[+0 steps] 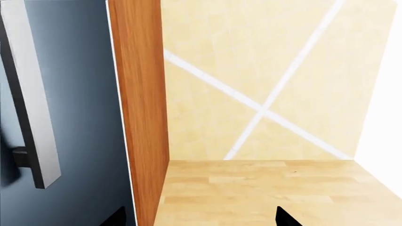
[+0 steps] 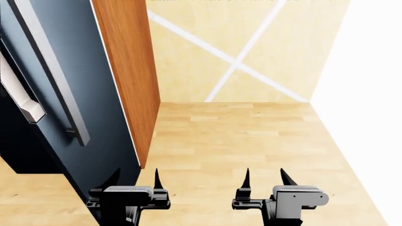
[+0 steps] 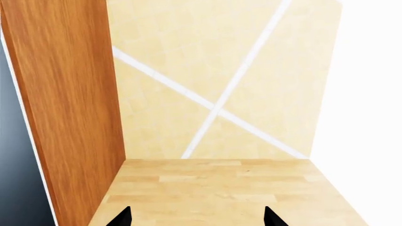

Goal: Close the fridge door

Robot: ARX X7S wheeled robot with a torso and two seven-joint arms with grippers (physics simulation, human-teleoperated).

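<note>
The fridge door [image 2: 94,94] is a tall glossy dark blue-black panel at the left, with a long grey bar handle [image 2: 53,75] and a thin pale strip along its edge. It stands beside an orange-brown wood-grain panel [image 2: 129,70]. My left gripper [image 2: 133,181] is open, low, just in front of the door's near edge; contact cannot be told. In the left wrist view the door [image 1: 82,117] and its handle [image 1: 31,94] fill one side, and the gripper [image 1: 201,219] holds nothing. My right gripper [image 2: 264,179] is open over the floor. The right wrist view shows only a sliver of the door [image 3: 16,179] and an empty gripper [image 3: 196,219].
A second pale grey handle [image 2: 22,101] shows at the far left on another dark panel. A cream wall [image 2: 251,56] with crossing white lines closes the back, and a white wall [image 2: 370,94] runs along the right. Light wood floor [image 2: 238,141] lies between.
</note>
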